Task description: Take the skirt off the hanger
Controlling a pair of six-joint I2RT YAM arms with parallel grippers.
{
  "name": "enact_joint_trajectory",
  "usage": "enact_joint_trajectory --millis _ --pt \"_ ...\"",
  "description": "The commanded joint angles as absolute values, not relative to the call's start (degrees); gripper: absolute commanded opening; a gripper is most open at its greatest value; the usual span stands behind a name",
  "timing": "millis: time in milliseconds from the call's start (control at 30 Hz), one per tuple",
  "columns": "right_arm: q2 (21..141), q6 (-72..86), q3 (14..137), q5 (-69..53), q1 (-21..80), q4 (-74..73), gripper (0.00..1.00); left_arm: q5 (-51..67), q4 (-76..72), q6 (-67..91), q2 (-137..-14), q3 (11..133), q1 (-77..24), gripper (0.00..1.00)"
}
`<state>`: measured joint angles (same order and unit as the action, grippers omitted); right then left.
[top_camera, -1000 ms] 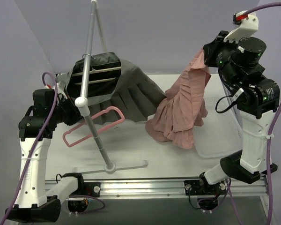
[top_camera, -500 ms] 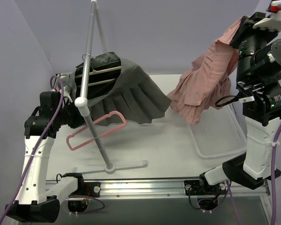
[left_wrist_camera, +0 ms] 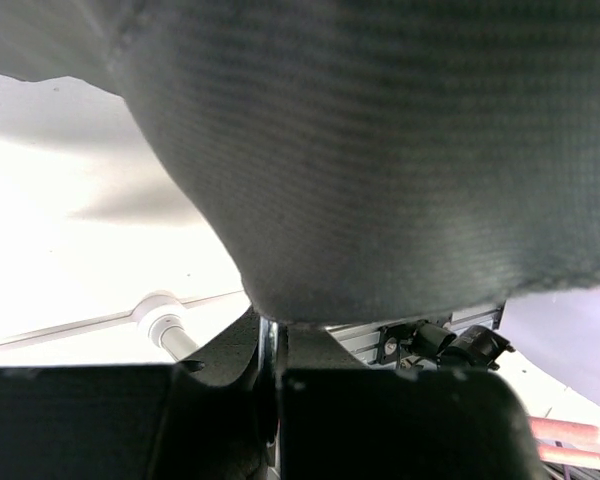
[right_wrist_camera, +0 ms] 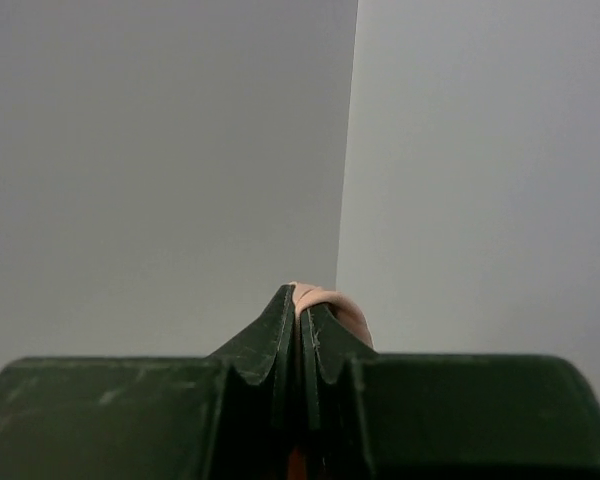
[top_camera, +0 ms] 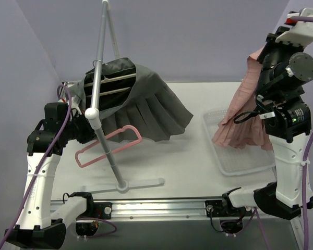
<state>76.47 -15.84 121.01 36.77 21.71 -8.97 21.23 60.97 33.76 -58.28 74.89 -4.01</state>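
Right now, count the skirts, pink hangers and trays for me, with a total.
Skirts: 2, the grey pleated fabric skirt and the pink pleated fabric skirt
Pink plastic hangers: 1
White plastic trays: 1
Total: 4

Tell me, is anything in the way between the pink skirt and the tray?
Nothing visible. The pink skirt hangs from the right gripper, its hem right over the tray. The grey skirt and rack stand off to the left.
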Motion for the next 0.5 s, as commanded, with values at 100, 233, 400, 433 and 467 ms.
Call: enact_joint_trajectory --millis 100,233,400,433,467 --pt "67.60 -10.82 104.79 39.81 21.27 -6.23 0.00 23.11 58.36 33.92 -57.39 74.27 -4.83 0.02" --pt "64.25 -7.48 96.34 39.90 20.74 -6.94 0.00 23.29 58.36 34.01 -56.95 73.74 -5.18 0.02" --pt "63.19 -3.61 92.81 43.83 19.07 -10.09 0.00 23.38 58.36 33.75 -56.69 73.39 -5.36 0.02" --pt "63.19 -3.52 92.99 45.34 18.55 -10.72 0.00 23.47 58.27 33.92 -56.78 73.30 -5.45 0.02" --pt "63.19 -3.52 92.99 46.40 18.28 -10.98 0.00 23.64 58.27 33.84 -56.78 73.30 -5.54 0.02"
